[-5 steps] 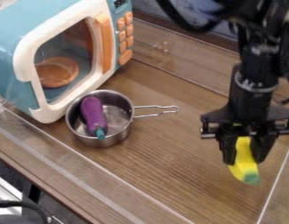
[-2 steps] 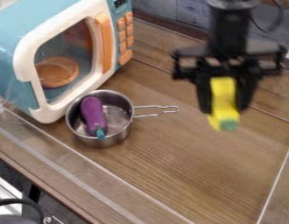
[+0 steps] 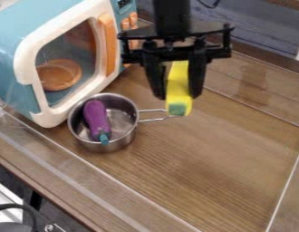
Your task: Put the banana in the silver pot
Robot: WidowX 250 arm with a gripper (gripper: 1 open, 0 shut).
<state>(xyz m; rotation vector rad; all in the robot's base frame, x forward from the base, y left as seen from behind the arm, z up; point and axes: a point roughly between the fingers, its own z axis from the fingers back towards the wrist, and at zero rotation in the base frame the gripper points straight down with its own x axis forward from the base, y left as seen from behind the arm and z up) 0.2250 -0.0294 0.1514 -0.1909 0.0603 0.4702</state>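
On the tabletop, at left: microwave, door closed, with a bowl inside. Just before the microwave, touching or nearly so: silver pot, handle running right. In the pot: 1 eggplant, lying front to back. Above the tabletop, right of the microwave and behind-right of the pot: hand, pointing down, clamped around banana. Banana hanging upright, lower tip over the pot's handle end, clear of the tabletop.
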